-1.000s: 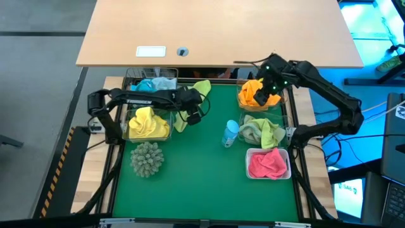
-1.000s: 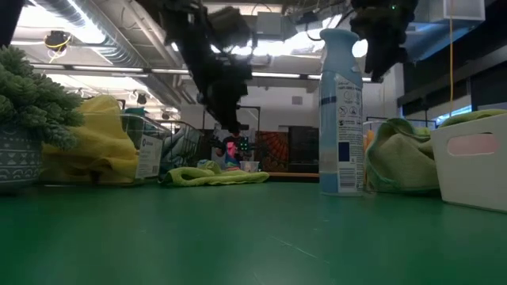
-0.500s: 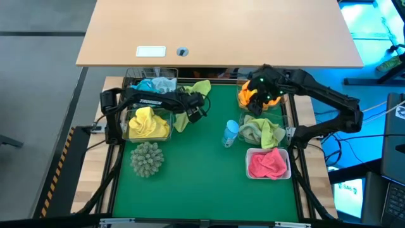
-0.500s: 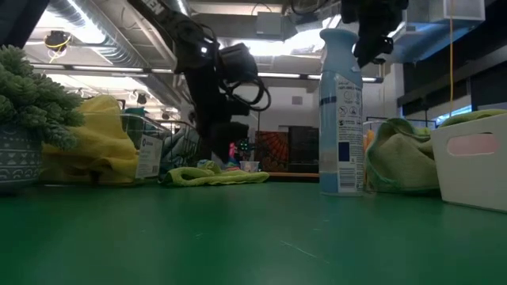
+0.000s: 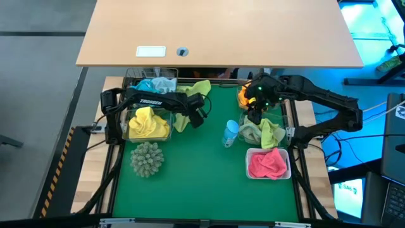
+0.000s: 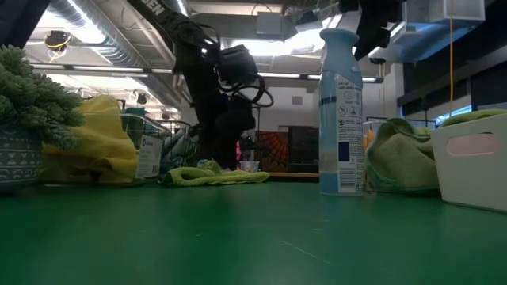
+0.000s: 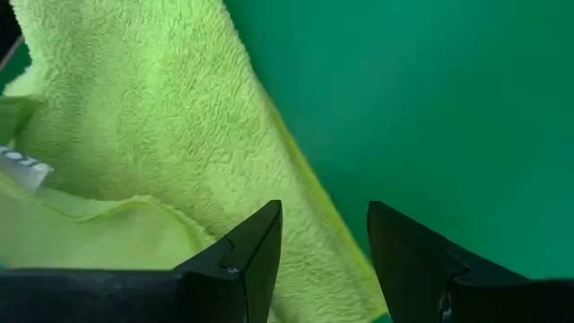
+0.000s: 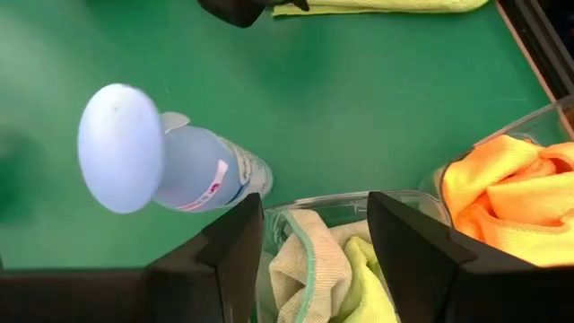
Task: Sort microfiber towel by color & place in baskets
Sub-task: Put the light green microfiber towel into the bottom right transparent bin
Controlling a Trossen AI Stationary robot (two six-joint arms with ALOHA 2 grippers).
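Note:
A light green microfiber towel [image 5: 201, 88] lies flat on the green mat [image 5: 202, 177] at the far left, between the baskets. My left gripper [image 7: 323, 260] is open and stands low over the towel's [image 7: 161, 117] long edge, pointing steeply down. My right gripper [image 8: 314, 242] is open and empty, held high over the clear basket [image 5: 262, 134] that holds light green towels [image 8: 350, 278]. Other baskets hold blue [image 5: 155, 83], yellow [image 5: 149, 123], orange [image 5: 248, 95] and pink [image 5: 269, 163] towels. My left gripper has one finger [image 7: 251, 256] over the towel just inside its long edge [image 7: 309, 202], the other over the bare mat. The fingers come from above. I cannot tell whether they touch the cloth.
A light-blue spray bottle [image 5: 230, 133] stands upright mid-table beside the green-towel basket. A spiky grey-green ball [image 5: 147, 158] sits at the near left. The middle and near part of the mat has free room. A wooden tabletop [image 5: 221, 31] lies beyond the far edge.
My left gripper has sunk toward the light green towel and rolled at the wrist; the towel has stayed where it was. My right gripper has swung from above the orange basket toward the table's left and near side, staying high, to above the green-towel basket.

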